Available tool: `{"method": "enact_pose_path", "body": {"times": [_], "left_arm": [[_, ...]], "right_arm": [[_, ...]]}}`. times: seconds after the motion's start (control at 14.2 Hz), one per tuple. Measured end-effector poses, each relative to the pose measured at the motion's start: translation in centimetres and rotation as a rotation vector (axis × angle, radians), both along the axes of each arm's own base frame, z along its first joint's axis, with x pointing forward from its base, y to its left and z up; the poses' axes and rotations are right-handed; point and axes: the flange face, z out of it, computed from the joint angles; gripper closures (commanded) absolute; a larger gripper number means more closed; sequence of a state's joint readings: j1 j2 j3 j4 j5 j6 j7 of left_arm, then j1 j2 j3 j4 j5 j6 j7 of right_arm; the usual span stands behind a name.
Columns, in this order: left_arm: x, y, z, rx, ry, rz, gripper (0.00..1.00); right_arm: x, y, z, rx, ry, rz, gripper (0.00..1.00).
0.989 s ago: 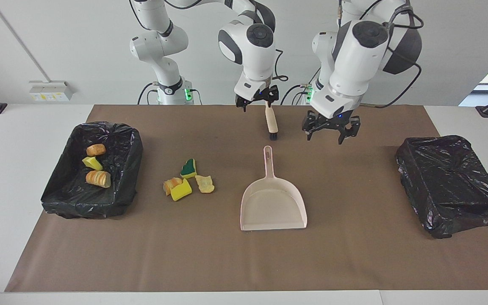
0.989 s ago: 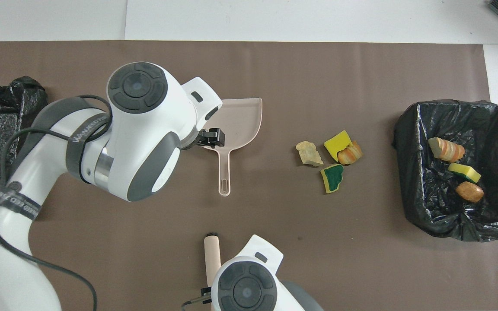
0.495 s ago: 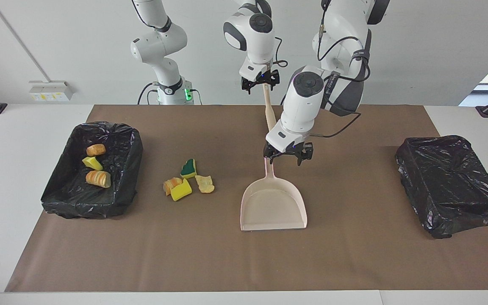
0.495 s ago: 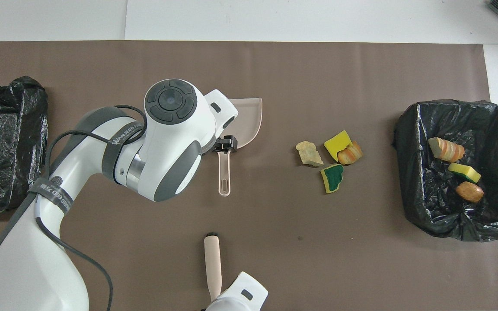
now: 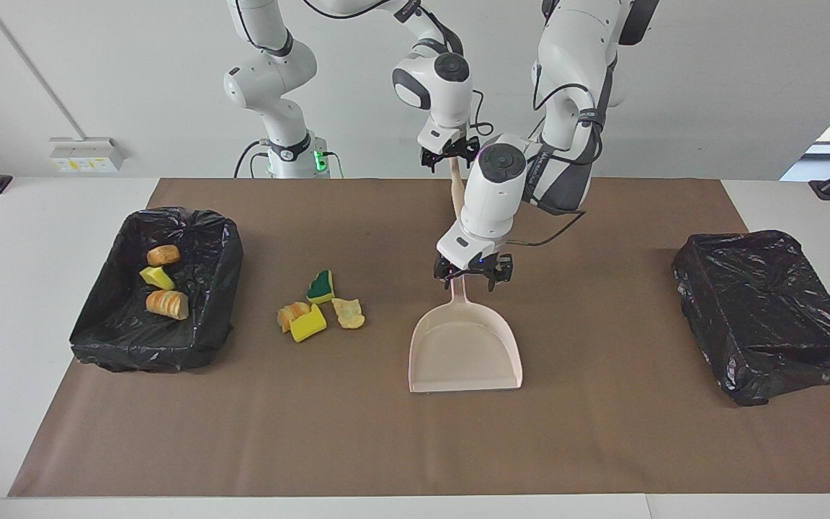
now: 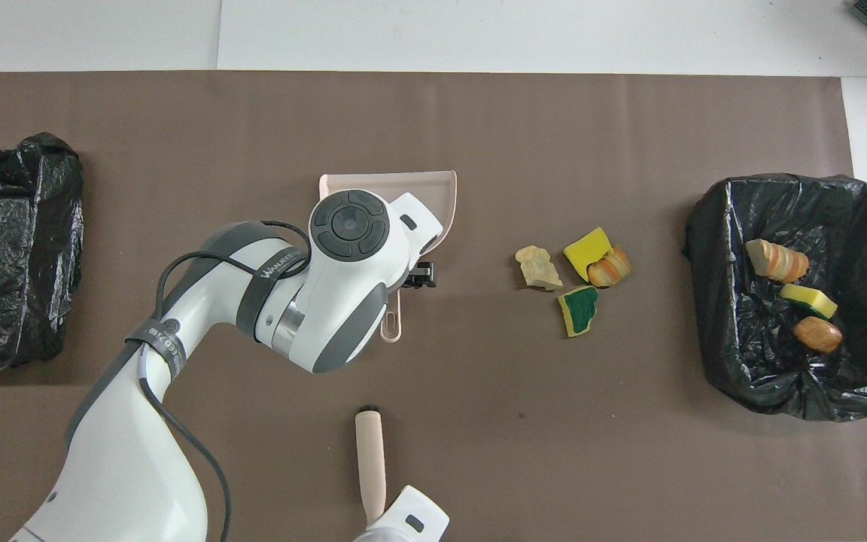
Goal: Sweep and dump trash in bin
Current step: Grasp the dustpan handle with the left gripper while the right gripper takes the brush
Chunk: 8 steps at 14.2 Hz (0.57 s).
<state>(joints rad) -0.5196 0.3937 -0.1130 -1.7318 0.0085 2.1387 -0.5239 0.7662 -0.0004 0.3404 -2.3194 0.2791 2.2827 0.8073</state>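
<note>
From the facing view, the left gripper [image 5: 471,274] hangs low over the handle of the beige dustpan [image 5: 465,353], jaws apart to either side of the handle and not yet closed on it; the pan lies flat on the brown mat [image 5: 602,432], its long axis running straight away from the robots, handle toward them and open mouth away. The right gripper [image 5: 448,156] stands nearer the robots' end, at the upper end of the brush [image 5: 456,193], though its jaws have not yet clamped the brush. Four loose chunks of trash [image 5: 320,306] sit beside the pan toward the right arm's end of the table, and three more already lie in the black-lined bin [image 5: 109,339] at that end. From the overhead view, the left arm's wrist hides most of the dustpan [image 6: 441,203], with only the handle's looped tip showing below it; the brush [image 6: 369,467] lies parallel to that handle, bristles pointing away from the robots. The loose trash [image 6: 575,275] lies between pan and bin [image 6: 712,361], so the pan's mouth would likely need turning toward it.
</note>
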Motion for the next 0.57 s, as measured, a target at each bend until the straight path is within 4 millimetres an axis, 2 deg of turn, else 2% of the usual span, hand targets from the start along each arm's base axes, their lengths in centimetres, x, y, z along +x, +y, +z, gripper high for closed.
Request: {"method": "enact_pose_path", "body": {"times": [0.07, 0.21, 0.35, 0.57], "left_arm": [[0.11, 0.06, -0.23, 0.0, 0.0, 0.002, 0.27], [0.32, 0.24, -0.42, 0.005, -0.006, 0.002, 0.43], [0.43, 0.37, -0.43, 0.023, -0.021, -0.011, 0.66], [0.55, 0.53, -0.41, 0.045, -0.038, -0.028, 0.9]], "right_arm": [[-0.01, -0.03, -0.05, -0.001, 0.0, -0.003, 1.0], [-0.01, -0.07, -0.1, -0.005, 0.002, -0.023, 1.0], [0.02, -0.09, -0.11, -0.008, 0.003, -0.04, 1.0], [0.36, -0.34, -0.16, -0.016, 0.008, -0.058, 1.0]]}}
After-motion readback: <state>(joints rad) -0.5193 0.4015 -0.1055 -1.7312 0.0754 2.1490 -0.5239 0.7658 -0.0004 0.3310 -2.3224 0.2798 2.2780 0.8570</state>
